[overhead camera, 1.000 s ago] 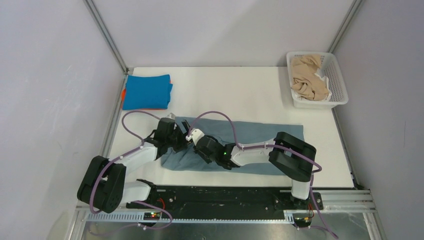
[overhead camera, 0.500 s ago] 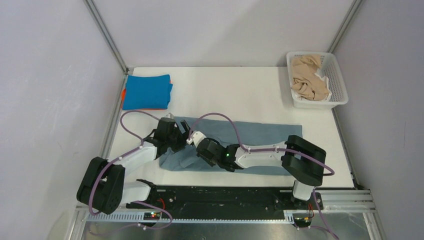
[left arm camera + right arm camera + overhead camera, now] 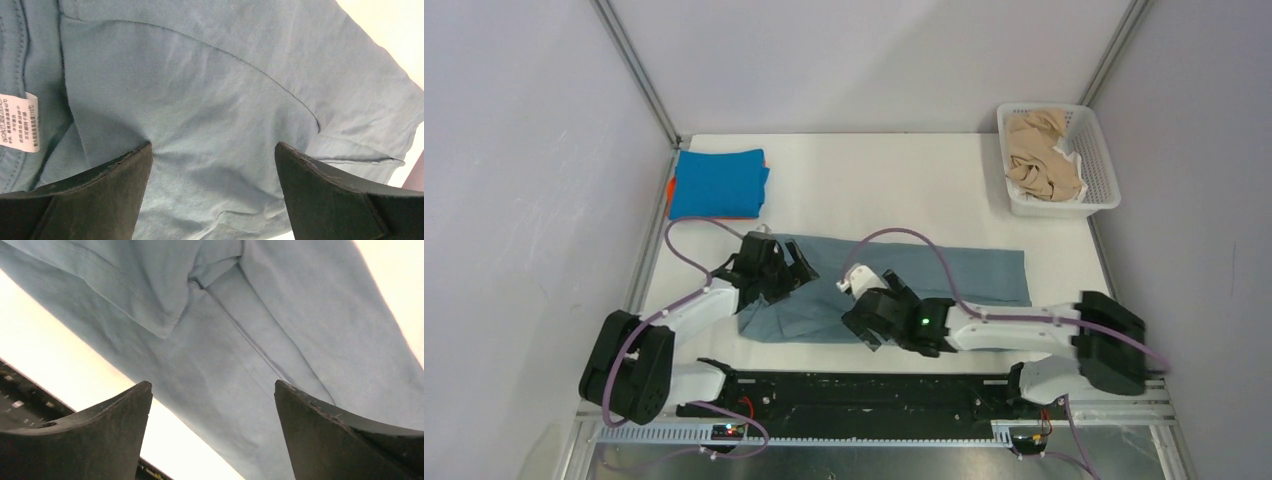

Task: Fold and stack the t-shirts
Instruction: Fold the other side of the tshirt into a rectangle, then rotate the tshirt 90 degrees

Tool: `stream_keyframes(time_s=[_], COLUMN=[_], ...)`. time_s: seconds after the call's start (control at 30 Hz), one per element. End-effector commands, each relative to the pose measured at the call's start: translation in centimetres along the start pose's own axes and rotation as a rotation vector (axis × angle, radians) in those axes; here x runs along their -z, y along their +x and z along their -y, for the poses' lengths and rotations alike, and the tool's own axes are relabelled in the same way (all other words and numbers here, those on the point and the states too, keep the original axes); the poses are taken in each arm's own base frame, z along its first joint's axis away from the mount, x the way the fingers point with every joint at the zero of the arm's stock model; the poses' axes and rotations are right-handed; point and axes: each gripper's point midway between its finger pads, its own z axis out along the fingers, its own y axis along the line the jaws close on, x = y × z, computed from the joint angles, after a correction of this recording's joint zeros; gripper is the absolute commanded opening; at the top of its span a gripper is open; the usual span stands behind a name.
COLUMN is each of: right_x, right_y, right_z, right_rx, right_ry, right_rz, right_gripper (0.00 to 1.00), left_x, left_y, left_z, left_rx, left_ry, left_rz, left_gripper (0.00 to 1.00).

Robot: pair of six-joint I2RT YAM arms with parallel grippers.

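A large grey-blue t-shirt (image 3: pixel 964 272) lies folded into a long band across the near half of the table. My left gripper (image 3: pixel 790 270) hovers over its left end, open, with nothing between the fingers. In the left wrist view, the left gripper (image 3: pixel 212 146) is above smooth cloth (image 3: pixel 200 95) with the white neck label (image 3: pixel 20 122) at the left. My right gripper (image 3: pixel 864 318) is open over the shirt's near edge; the right wrist view shows it (image 3: pixel 212 384) empty, over a folded sleeve (image 3: pixel 150 285). A folded bright blue t-shirt (image 3: pixel 719 182) lies on an orange one (image 3: pixel 669 189) at the back left.
A white lattice basket (image 3: pixel 1107 160) at the back right holds crumpled beige t-shirts (image 3: pixel 1042 155). The black base rail (image 3: pixel 874 392) runs along the near edge, close under the right gripper. Grey walls and metal posts close in both sides of the white table (image 3: pixel 904 190).
The right gripper has opened, letting go of the grey-blue cloth, and has risen and moved right as its arm swung right. The left gripper has barely moved.
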Motion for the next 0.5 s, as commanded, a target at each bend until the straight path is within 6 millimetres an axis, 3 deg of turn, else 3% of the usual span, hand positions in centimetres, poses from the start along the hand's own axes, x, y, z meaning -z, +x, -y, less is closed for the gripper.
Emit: stream_keyframes(time_s=[0.0, 0.03, 0.13, 0.23, 0.27, 0.33, 0.47], right_x=[2.3, 2.5, 0.6, -1.0, -1.5, -2.6, -5.2], right_y=[-2.9, -3.2, -2.4, -2.3, -1.7, -0.7, 2.5], right_z=[2.8, 3.7, 7.0, 9.7, 11.1, 13.6, 17.3], right_rx=[-0.256, -0.323, -0.662, -0.815, -0.853, -0.919, -1.073], right_ry=[-0.031, -0.039, -0.138, -0.159, -0.129, -0.080, -0.006], right_rz=[0.150, 0.167, 0.125, 0.143, 0.137, 0.128, 0.054], right_gripper=[0.99, 0.99, 0.99, 0.99, 0.99, 0.99, 0.99], left_x=[-0.2, -0.3, -1.2, -2.5, -3.6, -5.3, -9.1], left_y=[1.2, 0.6, -0.2, -2.5, -2.4, -3.7, -7.3], left_z=[-4.1, -3.5, -2.7, -0.1, -0.3, 1.2, 5.3], left_rx=[-0.048, -0.050, -0.048, -0.061, -0.062, -0.062, -0.062], left_ry=[-0.183, -0.175, -0.180, -0.159, -0.183, -0.175, -0.123], left_rz=[-0.058, -0.048, -0.061, -0.040, -0.064, -0.073, -0.066], left_gripper=[1.00, 1.00, 1.00, 1.00, 1.00, 1.00, 1.00])
